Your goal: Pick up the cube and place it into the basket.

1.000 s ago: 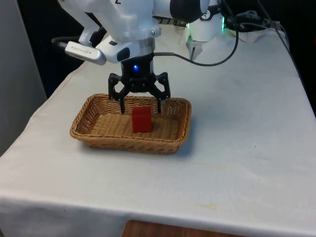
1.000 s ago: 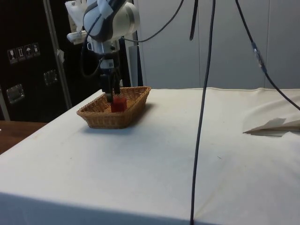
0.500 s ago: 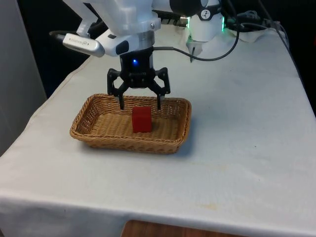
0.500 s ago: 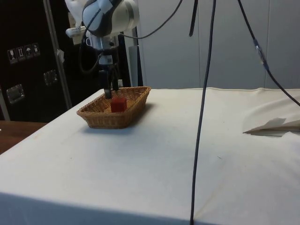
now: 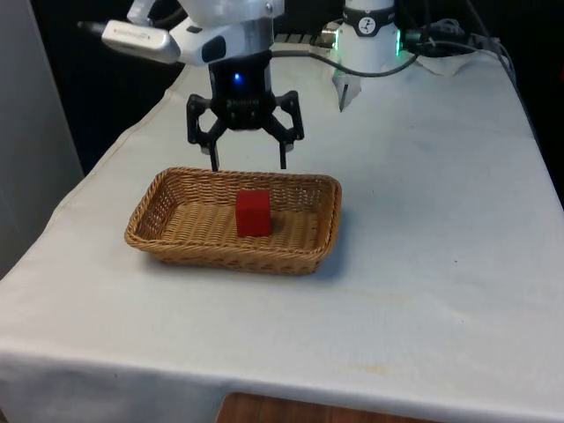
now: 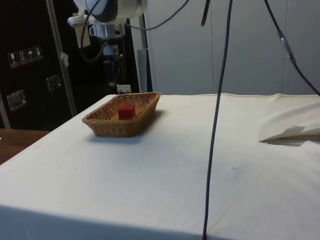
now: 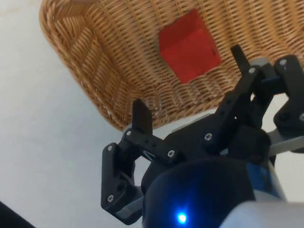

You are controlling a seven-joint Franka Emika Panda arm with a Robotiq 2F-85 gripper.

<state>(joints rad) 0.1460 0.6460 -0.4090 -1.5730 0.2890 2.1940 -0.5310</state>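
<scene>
From the front, my gripper (image 5: 248, 163) hangs with its fingers spread wide and nothing between them, just above the far rim of the wicker basket (image 5: 317, 251). The red cube (image 5: 253, 213) stands upright on the basket's floor, near its middle, so it lies below my fingertips and a little toward the basket's near rim; it touches neither finger. The basket's long axis runs across this view, and my two fingers are spread along that same line. From the side, the red cube (image 6: 126, 111) sits inside the wicker basket (image 6: 112, 126), its top about level with the rim, and my arm is up above the basket's far end; I cannot make out the fingers against the dark cabinets there. From the wrist, my gripper (image 7: 190, 85) is wide and empty, one fingertip (image 7: 142, 117) over the basket's rim and the other over the weave, with the red cube (image 7: 189, 46) lying beyond the fingertips, further into the wicker basket (image 7: 95, 71). I judge the placing done: the cube rests in the basket, free of me, and what matters for any coming move is that my open fingers are above the rim, so I can draw away without catching the weave.
</scene>
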